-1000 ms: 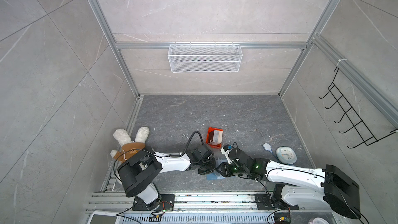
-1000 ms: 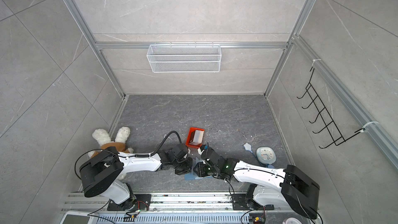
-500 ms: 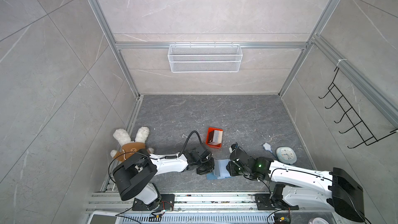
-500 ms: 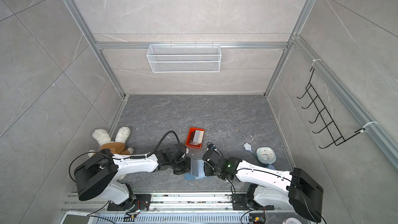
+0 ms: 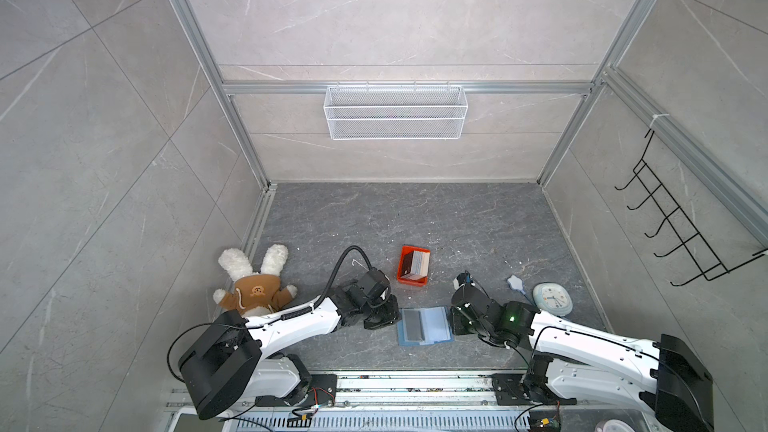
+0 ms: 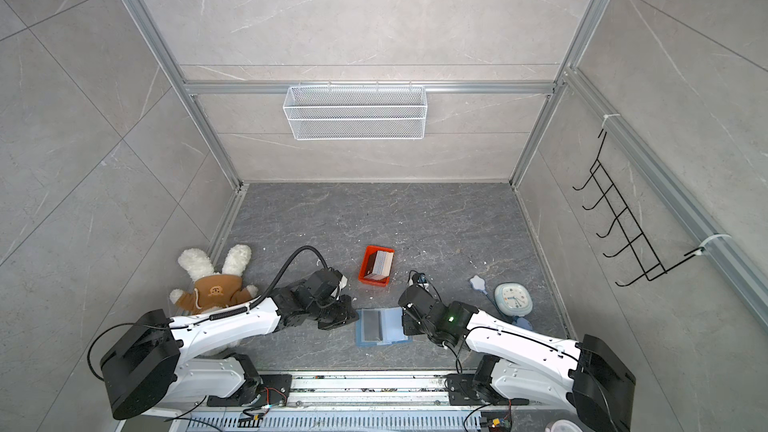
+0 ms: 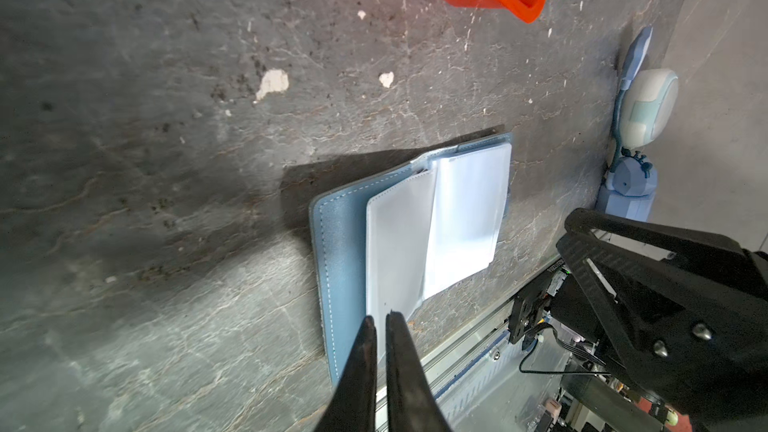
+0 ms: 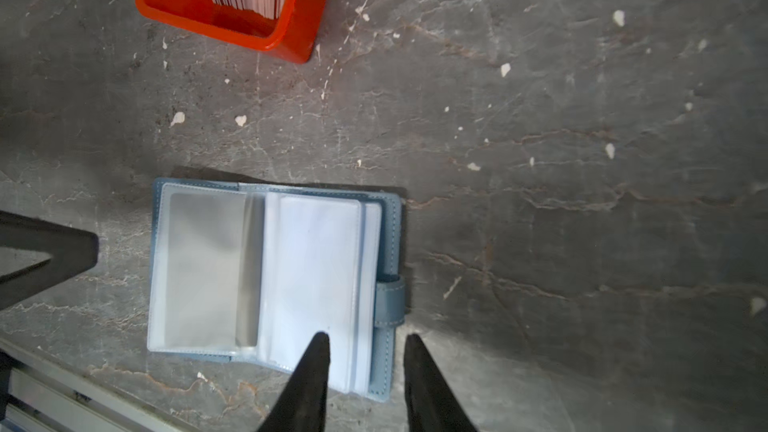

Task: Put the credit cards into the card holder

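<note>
We see both arms stretched low over the dark stone desk (image 5: 415, 218), reaching inward from the front rail (image 5: 415, 382) so that they face each other across the card holder (image 5: 424, 326). The left pincer (image 7: 381, 316) points rightward at the holder's left cover. Its fingers are pressed almost together with only a hairline slit between them, and we make out nothing caught there; the tips hang over a corner of the clear pocket pages. The right pincer (image 8: 365, 336) points leftward, its fingers parted part way and gripping nothing. One tip is over the right-hand pocket page, the other just past the cover edge near the snap tab (image 8: 390, 301). The holder lies spread flat with its pockets up, spine running front to back and long axis left to right between the two pincers. The credit cards (image 5: 415, 265) stand on edge, leaning, in the orange tray (image 5: 411, 281) behind the holder and apart from it. Bare desk stretches beyond the tray to the back wall. The holder's front edge sits near the rail, with a plush rabbit (image 5: 251, 290) far left and a small clock (image 5: 552, 299) to the right.
</note>
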`<state>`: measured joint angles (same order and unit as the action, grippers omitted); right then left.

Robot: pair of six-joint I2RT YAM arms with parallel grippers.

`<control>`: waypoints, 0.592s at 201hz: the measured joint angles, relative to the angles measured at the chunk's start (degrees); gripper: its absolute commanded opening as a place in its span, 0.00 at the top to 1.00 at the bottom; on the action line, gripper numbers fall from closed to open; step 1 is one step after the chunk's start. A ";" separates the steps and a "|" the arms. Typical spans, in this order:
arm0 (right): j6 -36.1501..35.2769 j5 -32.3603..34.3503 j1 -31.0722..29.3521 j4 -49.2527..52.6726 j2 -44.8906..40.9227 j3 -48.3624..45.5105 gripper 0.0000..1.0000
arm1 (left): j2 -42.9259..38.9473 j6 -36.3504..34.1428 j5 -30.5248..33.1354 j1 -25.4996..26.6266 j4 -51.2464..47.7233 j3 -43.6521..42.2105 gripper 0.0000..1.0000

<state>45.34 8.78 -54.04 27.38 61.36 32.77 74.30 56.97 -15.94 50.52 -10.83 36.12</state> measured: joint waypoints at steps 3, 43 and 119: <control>-0.02 -0.22 0.22 -0.02 0.00 0.00 0.66 | 0.00 -0.11 0.00 0.04 -0.04 0.22 0.89; -0.39 -2.49 2.29 -0.15 0.35 -1.99 0.65 | 4.68 -0.50 0.02 2.99 1.14 4.92 0.89; -0.39 -5.49 3.13 -1.07 4.81 -4.09 0.66 | 18.93 -0.20 0.44 9.46 4.68 12.28 0.89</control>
<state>44.95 3.29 -50.92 26.30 66.17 28.69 93.23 56.77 -15.51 59.99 -6.15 48.40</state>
